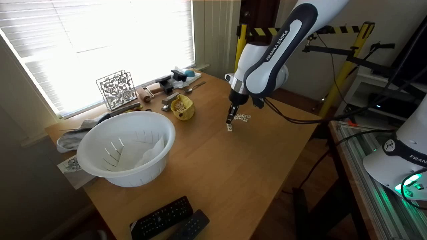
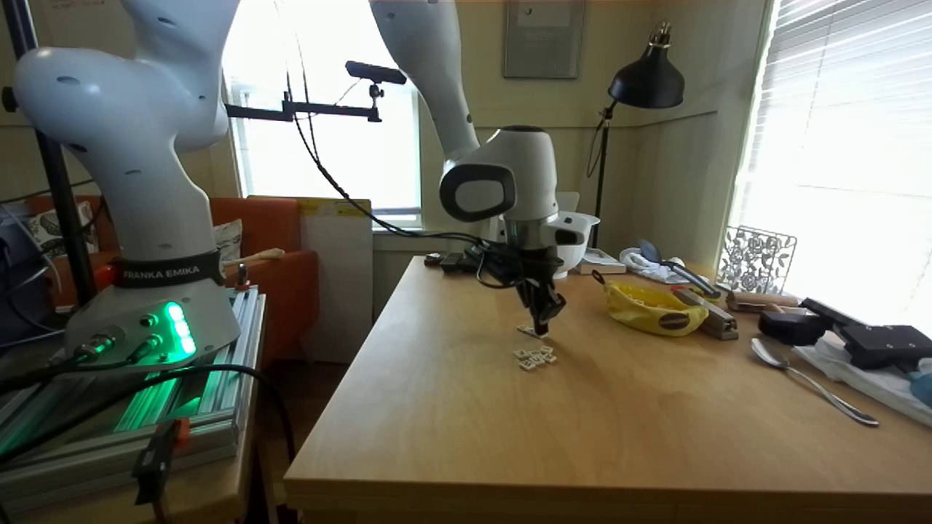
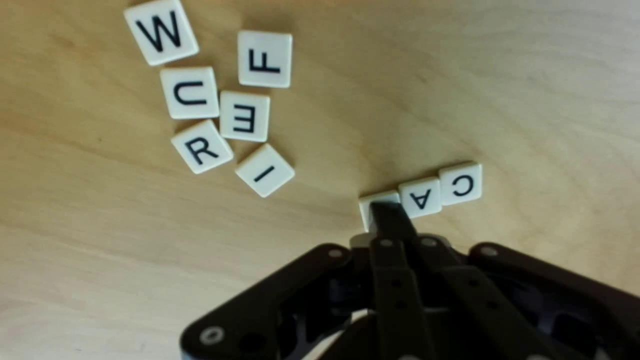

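Currently, the gripper (image 3: 392, 212) points downward to the wooden table (image 2: 655, 444), and its jaws stand fully together. In the wrist view, the joined fingertips hide a large part of one letter tile (image 3: 366, 206), so its letter is not readable; whether they touch it, I cannot tell. This tile lies at the end of a straight row, edge to edge with the A tile (image 3: 421, 197), and after it comes the C tile (image 3: 461, 184). Near the row lies a looser group: the W tile (image 3: 161, 32), the U tile (image 3: 190, 93), the F tile (image 3: 265, 59), the E tile (image 3: 245, 116), the R tile (image 3: 202, 146) and the I tile (image 3: 265, 170). On the same table, both exterior views show a yellow banana-shaped pouch (image 2: 644, 309) and, farther from the tiles, a white slotted bowl (image 1: 131, 180).
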